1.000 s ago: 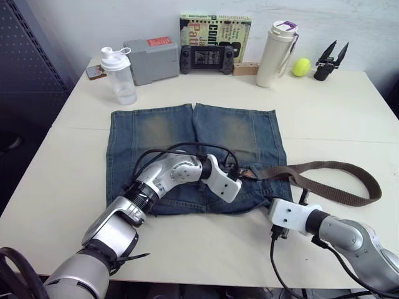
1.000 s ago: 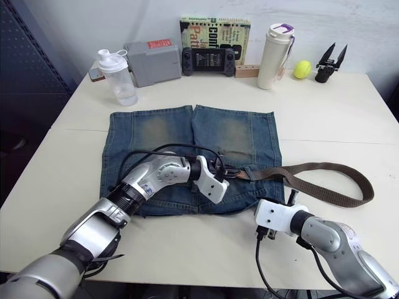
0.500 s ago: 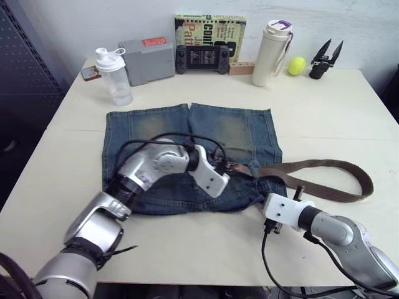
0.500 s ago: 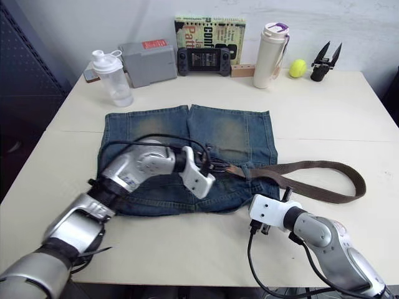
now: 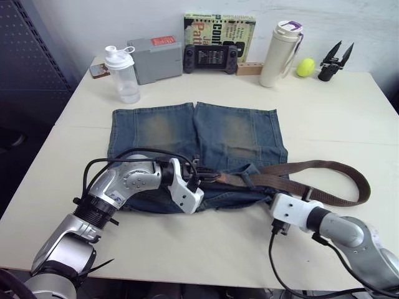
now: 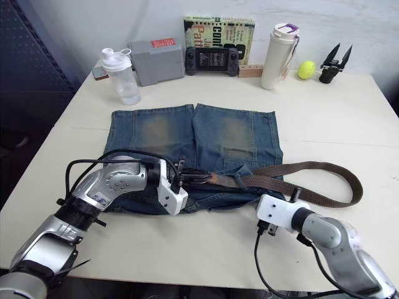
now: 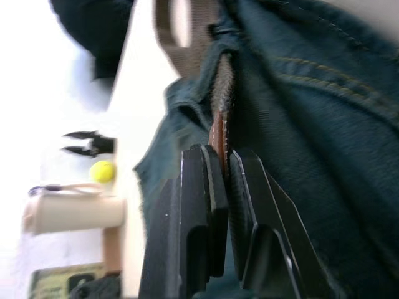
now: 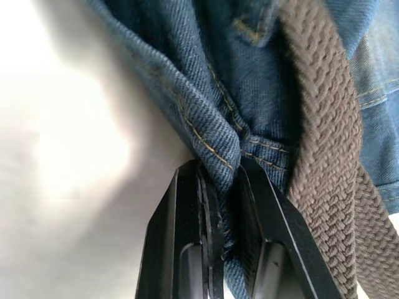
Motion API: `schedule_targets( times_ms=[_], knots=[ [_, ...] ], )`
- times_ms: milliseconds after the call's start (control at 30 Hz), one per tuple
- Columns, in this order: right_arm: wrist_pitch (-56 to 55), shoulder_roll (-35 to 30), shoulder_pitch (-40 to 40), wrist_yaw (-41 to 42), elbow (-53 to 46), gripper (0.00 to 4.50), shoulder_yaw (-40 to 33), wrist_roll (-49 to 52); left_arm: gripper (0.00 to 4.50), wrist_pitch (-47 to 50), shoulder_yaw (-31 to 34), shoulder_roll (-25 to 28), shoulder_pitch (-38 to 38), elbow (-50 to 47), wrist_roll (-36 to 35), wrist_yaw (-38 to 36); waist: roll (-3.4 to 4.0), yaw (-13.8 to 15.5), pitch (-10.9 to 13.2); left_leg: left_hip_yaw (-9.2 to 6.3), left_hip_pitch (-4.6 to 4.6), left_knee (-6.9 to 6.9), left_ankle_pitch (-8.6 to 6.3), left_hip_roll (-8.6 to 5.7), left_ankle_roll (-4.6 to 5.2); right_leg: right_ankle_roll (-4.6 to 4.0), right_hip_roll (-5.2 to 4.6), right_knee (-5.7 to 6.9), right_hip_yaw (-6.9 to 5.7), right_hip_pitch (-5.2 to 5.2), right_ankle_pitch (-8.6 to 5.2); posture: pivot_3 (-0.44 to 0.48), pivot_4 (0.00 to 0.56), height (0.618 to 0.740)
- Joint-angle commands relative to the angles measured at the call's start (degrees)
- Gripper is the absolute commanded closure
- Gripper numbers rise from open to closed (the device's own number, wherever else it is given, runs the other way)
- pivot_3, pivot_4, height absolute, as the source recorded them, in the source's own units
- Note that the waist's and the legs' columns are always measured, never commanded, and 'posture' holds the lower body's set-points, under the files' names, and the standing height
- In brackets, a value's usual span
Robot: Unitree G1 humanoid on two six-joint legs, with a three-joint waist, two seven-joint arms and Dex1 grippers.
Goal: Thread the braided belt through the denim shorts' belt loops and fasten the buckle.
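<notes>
- Your left claw (image 7: 221,187) is clenched on the braided belt's (image 5: 324,168) end, right at the waistband of the denim shorts (image 5: 193,134). Pull hard and the thin strap could slide out of that pinch.
- Your right claw (image 8: 218,187) grips the waistband edge, belt just beside it. If denim slips free there, the shorts will bunch and drag across the tabletop (image 5: 336,106).
</notes>
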Motion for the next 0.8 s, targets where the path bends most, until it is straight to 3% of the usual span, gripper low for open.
schedule_targets(
  times_ms=[33, 233, 500, 800],
  knots=[
    [0.8, -0.1, 0.1, -0.5, 2.6, 4.46, -2.6, -0.7, 4.5, 0.1, 1.8, 0.0, -1.5, 1.1, 2.1, 1.8, 0.01, 0.0, 0.0, 0.01, 0.0, 0.0, 0.0, -0.01, 0.0, 0.0, 0.0, 0.0, -0.01, 0.0, 0.0, 0.0, 0.15, 0.731],
    [2.9, 4.4, -3.1, -0.5, -1.0, 4.46, 2.8, -0.9, 4.5, -0.9, -2.7, -6.6, -3.3, 5.5, 5.4, 3.3, 0.01, -0.3, 0.0, 0.05, -0.01, 0.0, 0.02, -0.04, 0.02, 0.01, -0.01, 0.01, -0.04, 0.01, 0.0, 0.0, 0.15, 0.731],
    [4.5, 5.7, -2.4, -0.4, -1.8, 4.46, 3.2, -1.6, 4.5, -1.9, -5.5, -9.9, -4.7, 6.2, 9.0, 3.5, 0.02, -0.5, 0.0, 0.02, 0.01, -0.01, 0.02, -0.01, 0.02, 0.01, -0.01, 0.04, -0.06, 0.01, 0.0, 0.0, 0.15, 0.731],
    [5.0, 6.6, -1.9, 0.3, -2.8, 4.46, 3.9, -1.6, 4.5, -0.4, -8.2, -19.9, -14.7, 22.9, 15.2, 12.9, 0.0, -0.5, 0.0, 0.17, -0.01, -0.04, 0.02, -0.05, 0.04, 0.01, 0.0, 0.01, -0.1, 0.02, 0.01, 0.0, 0.15, 0.731]
  ],
)
